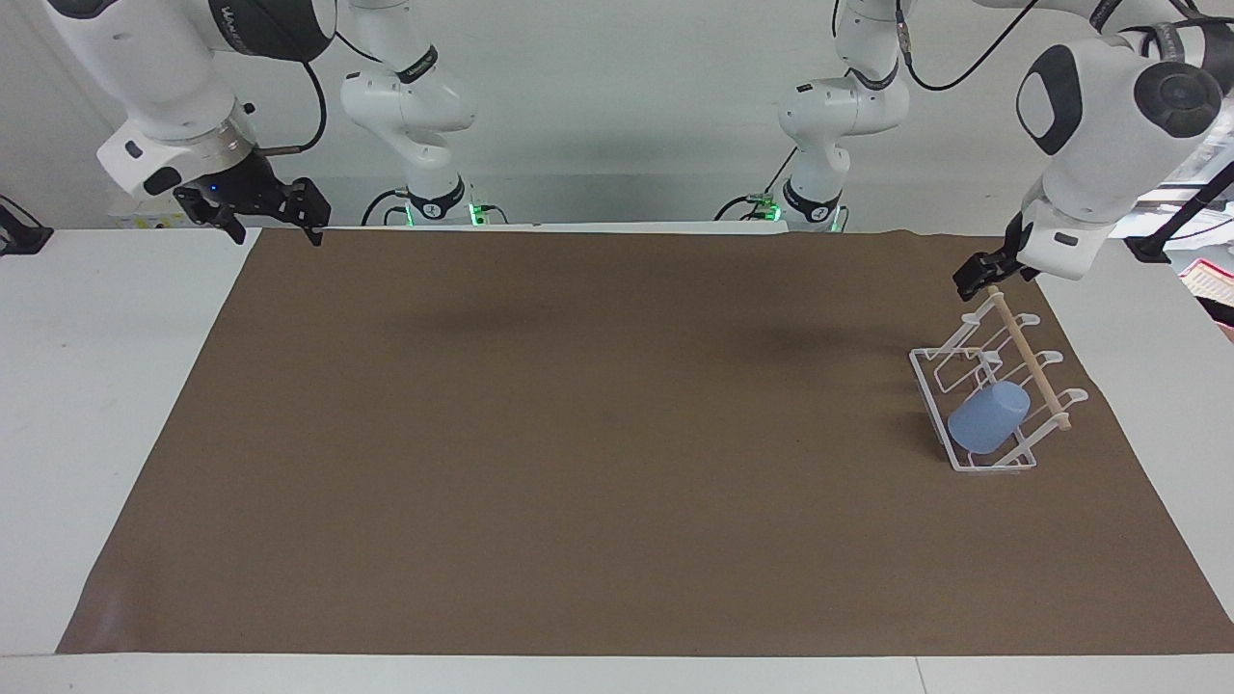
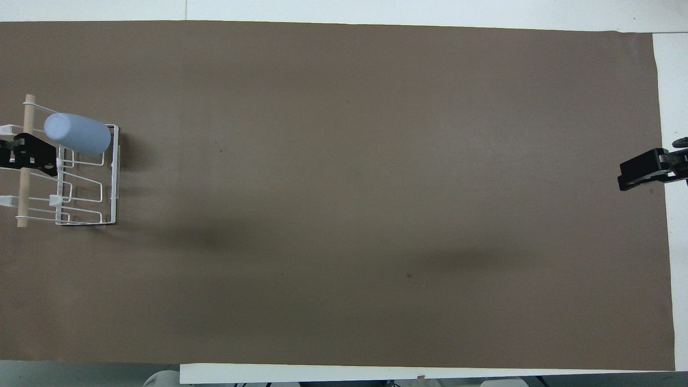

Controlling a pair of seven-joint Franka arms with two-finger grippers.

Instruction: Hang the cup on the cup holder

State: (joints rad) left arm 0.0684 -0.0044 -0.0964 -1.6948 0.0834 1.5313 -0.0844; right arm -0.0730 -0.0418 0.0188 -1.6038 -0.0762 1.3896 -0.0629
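Since the light, rigid, smooth plastic cup (image 1: 987,417) hangs tilted on the cup holder (image 1: 930,386), grip its tapered wall; both pincers, left pincer (image 1: 981,273) and right pincer (image 1: 273,218), stand apart, empty.

A robotics lab. Two white multi-jointed arms (image 1: 145,77) (image 1: 1109,106) stand bolted at the far edge of a bare white surface (image 1: 106,386), their bases showing small green status lights (image 1: 474,212). Black cables (image 1: 313,106) loop loosely along the arms. A plain brown mat (image 1: 578,434) covers most of the surface, like a marked-out test area. The wall (image 1: 617,96) past the arms is blank and pale, with no household furnishing, shop stock or office gear in sight.
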